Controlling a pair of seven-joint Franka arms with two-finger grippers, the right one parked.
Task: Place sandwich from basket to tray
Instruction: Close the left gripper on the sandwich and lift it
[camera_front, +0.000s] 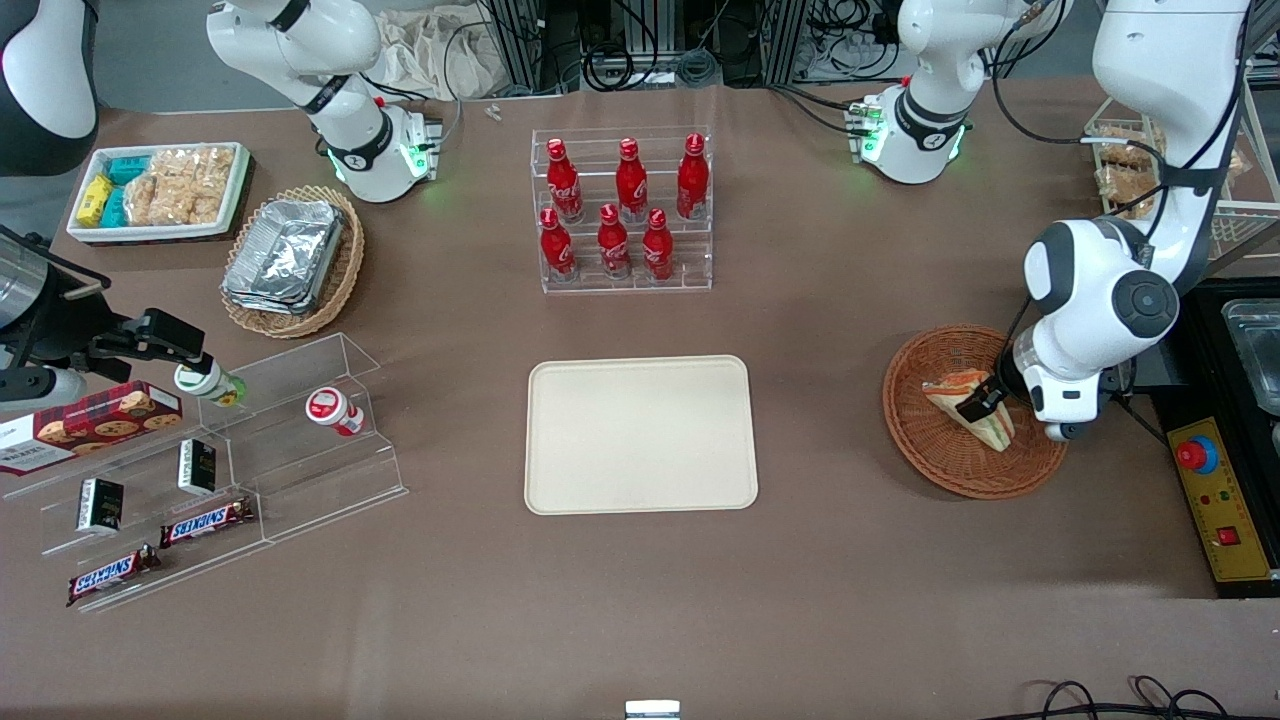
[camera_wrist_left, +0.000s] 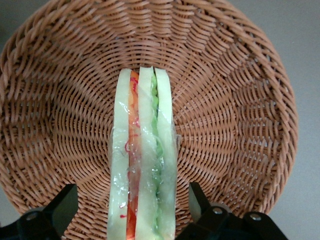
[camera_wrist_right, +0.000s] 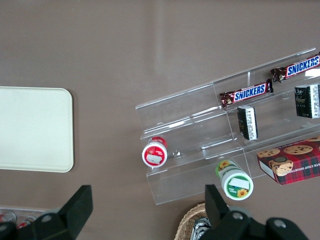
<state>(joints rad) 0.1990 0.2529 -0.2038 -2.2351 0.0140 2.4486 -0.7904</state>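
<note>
The brown counter carries everything, and a large piece on it is the cream tray, lying flat at the middle, nearer the front edge than the clear rack of red bottles. Toward the parked arm's end stands a stepped clear shelf holding chocolate bars, a red box of cookies and two small lidded cups. Farther from the front camera than that shelf sits a tan oval basket of foil containers, and beside it, near the corner, a white box of packaged snacks.

Toward the working arm's end sits the round reddish-brown basket, well apart from the tray. The sandwich stands on edge in this basket, its pale bread and its orange and green filling facing up at the wrist camera, and a clear wrap seems to cover it, though that is hard to make out.

The claw is above the sandwich in the basket. In the wrist view its two dark fingers stand spread on either side of the sandwich, each with a gap of bare wicker between it and the bread, so it grips nothing.
</note>
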